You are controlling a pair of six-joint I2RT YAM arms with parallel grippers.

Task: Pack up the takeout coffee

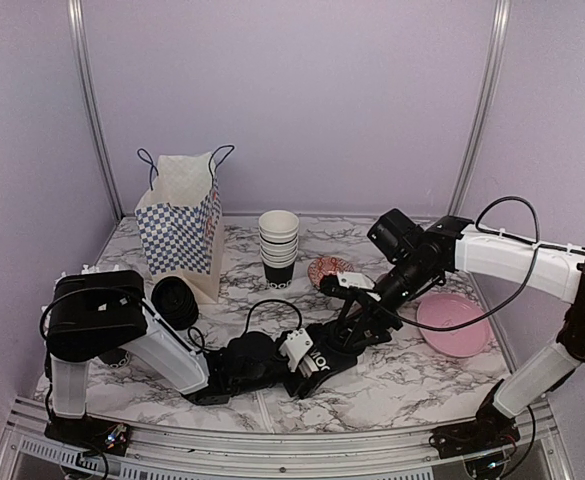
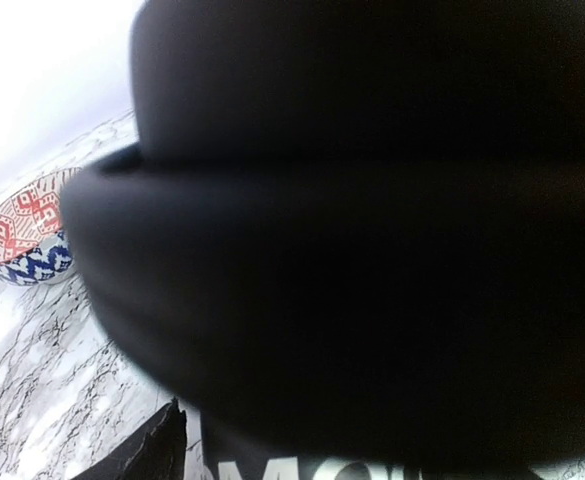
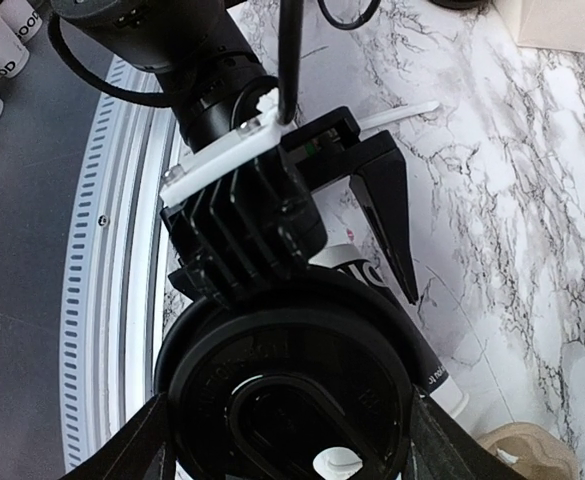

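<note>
Lavender walls close in a marble-patterned table (image 1: 392,390), where two robot arms meet over the takeout coffee (image 3: 292,380), a black lidded cup with white print, held low near the table's front middle. The right pincer (image 3: 287,455) reaches down from above and is clamped on the cup's lid, one finger on each side of the rim with no gap showing. The left pincer (image 1: 317,362) comes in from the side around the cup's body; whether it actually presses the cup cannot be told, as its own camera shows mostly a black blur. Behind the coffee stands a stack of paper cups (image 1: 278,250), with a small patterned bowl (image 1: 329,268) just beside it. Far to the coffee's left and behind it, a checked paper bag (image 1: 180,225) stands upright and open. A stack of black lids (image 1: 175,300) sits at the bag's foot, on the side facing the coffee. A pink plate (image 1: 454,325) lies to the coffee's right.
</note>
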